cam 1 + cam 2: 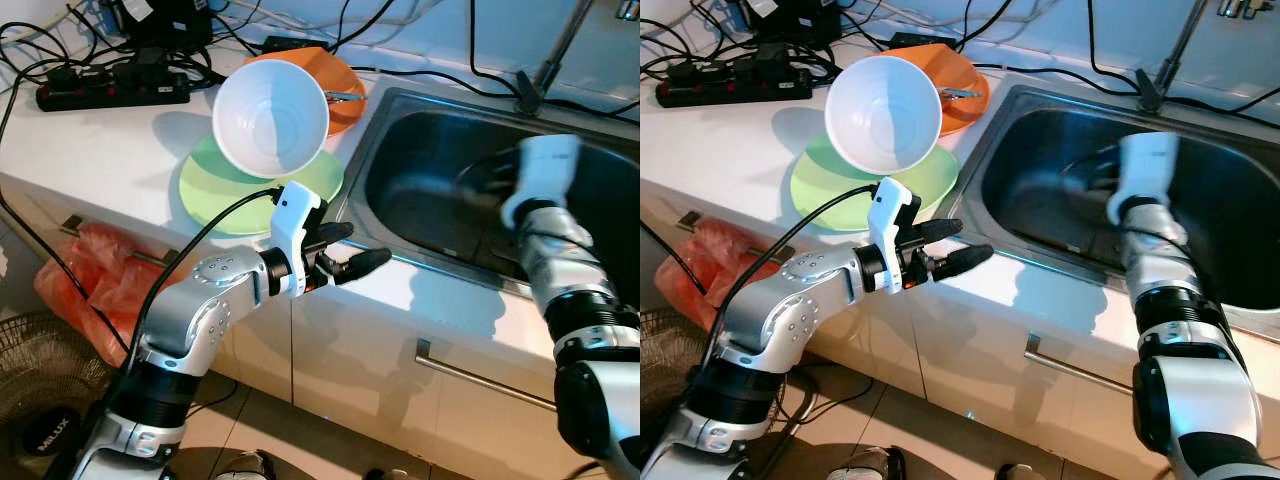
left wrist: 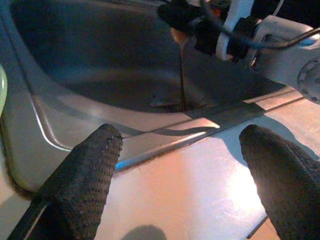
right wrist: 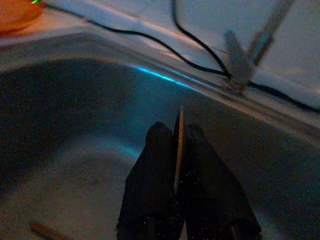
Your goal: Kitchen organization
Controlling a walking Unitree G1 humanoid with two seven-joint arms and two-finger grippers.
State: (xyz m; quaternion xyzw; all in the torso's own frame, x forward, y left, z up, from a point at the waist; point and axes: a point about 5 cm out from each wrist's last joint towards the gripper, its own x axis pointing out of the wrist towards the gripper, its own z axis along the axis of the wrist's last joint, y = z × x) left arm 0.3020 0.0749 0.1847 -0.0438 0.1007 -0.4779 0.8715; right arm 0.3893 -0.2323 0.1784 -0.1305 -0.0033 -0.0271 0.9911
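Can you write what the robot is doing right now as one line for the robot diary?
right end effector: shut on thin stick, inside sink | left end effector: open, over counter edge | white bowl: tilted on green plate

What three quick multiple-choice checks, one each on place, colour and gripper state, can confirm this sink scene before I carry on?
1. Where is the right gripper?
A. Over the power strip
B. Down inside the sink
C. Under the counter

2. What colour is the plate under the tilted white bowl?
A. Light green
B. Blue
C. Black

3. How does the left gripper stand?
A. Shut on a spoon
B. Shut on the bowl
C. Open, holding nothing

Answers: 1 B, the right wrist view looks into the basin. 2 A, a green rim shows around the bowl on the counter. 3 C, its fingers are spread wide over the sink's front edge, while the right one pinches a thin stick.
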